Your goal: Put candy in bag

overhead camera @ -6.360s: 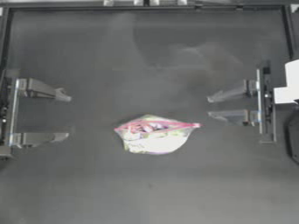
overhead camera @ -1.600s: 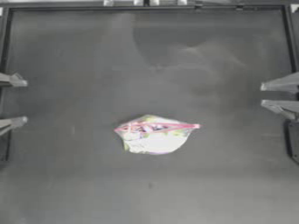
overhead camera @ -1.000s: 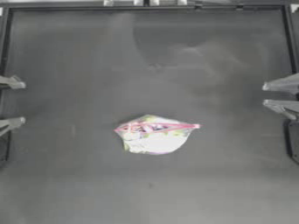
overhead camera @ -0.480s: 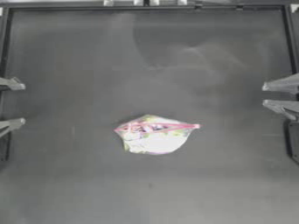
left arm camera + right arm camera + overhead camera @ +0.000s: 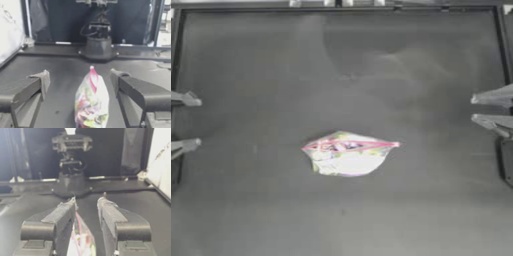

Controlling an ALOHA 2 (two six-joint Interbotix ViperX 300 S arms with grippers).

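Clear plastic zip bag [image 5: 348, 154] with pink-red seal strip stands near the middle of the dark tabletop [image 5: 258, 210].
Left tool [image 5: 184, 121] and right tool [image 5: 493, 109] wait at opposite edges, both open and holding nothing.

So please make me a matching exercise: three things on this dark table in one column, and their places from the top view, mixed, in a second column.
Things:
1. clear plastic zip bag with pink-red seal strip
2. left claw
3. right claw

Places:
A. at the right edge, drawn back, open
B. near the middle of the table, standing upright
C. at the left edge, drawn back, open

Pairs: 1-B, 2-C, 3-A
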